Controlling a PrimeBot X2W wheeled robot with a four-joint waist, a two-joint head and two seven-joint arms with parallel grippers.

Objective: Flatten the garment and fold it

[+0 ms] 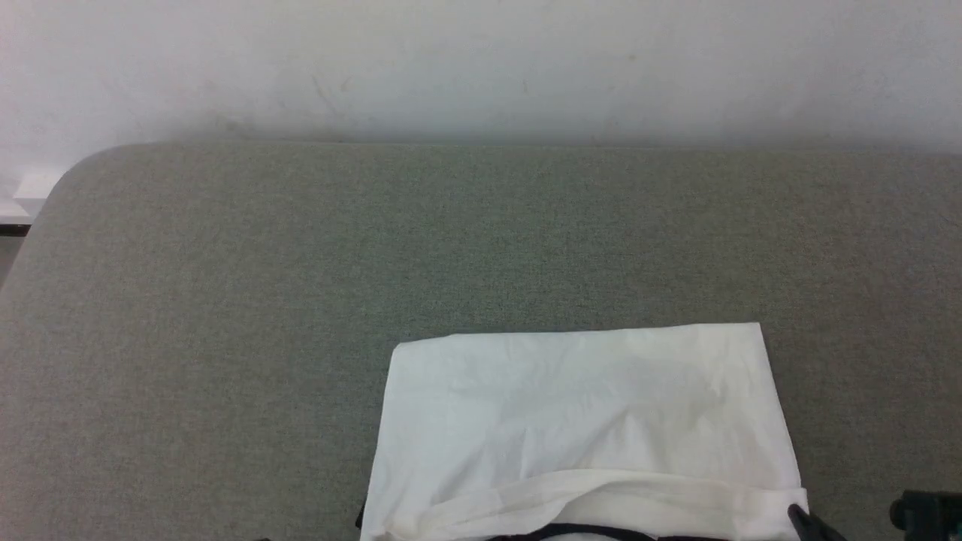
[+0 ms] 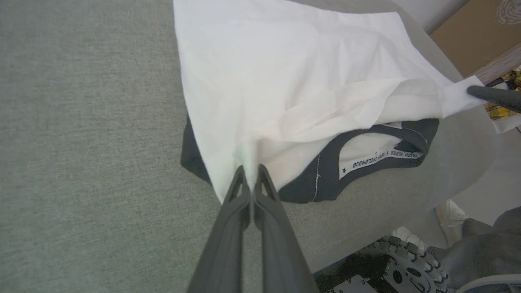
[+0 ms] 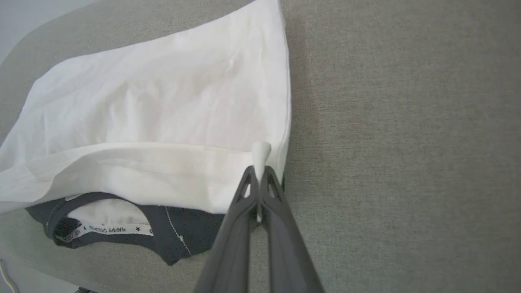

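Pinching the garment point(image 1: 586, 406) at both near corners, the left gripper point(image 2: 250, 169) and right gripper point(image 3: 258, 169) clamp white cloth on the grey pad point(image 1: 301, 263).
Wrist views catch the black collar point(image 2: 325, 183) and lettered neck tape point(image 2: 382, 156); the head view takes in the pale wall point(image 1: 481, 68) beyond.

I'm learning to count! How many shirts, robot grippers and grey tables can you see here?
Shirts: 1, the garment
Grippers: 2, the left gripper and the right gripper, both pinching it
Grey tables: 1, the table
Total: 4
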